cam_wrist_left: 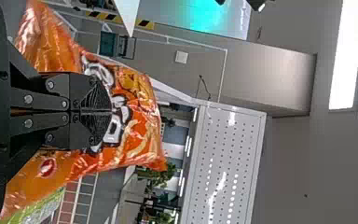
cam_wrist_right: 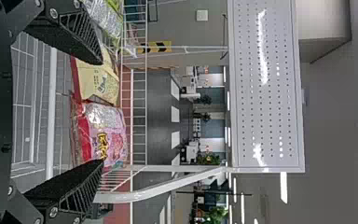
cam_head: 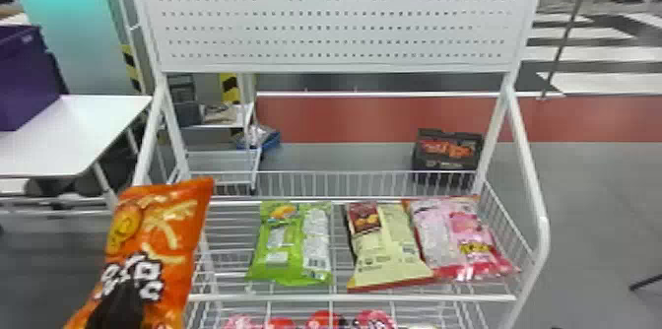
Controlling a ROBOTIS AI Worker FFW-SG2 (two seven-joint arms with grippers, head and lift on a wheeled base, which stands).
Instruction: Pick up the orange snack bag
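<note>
My left hand, with its two flat black fingers, is clenched on the shiny orange snack bag, pinching it at the middle of its printed front. I have the bag up at the left end of the white wire rack, on the near side and, as I judge it, clear of the wires. My right hand is spread wide with nothing in its grasp, facing the rack's right-hand part.

On the rack's upper shelf lie the bright green plastic bag, left of its middle; the cream-and-red bag, right of its middle; and the pink-and-red bag, toward its right end.

I judge the pick-up as good as done: the orange bag is grasped and raised off the rack. All that seems left is to keep it steady, without squeezing so hard that the film creases and slips.
</note>
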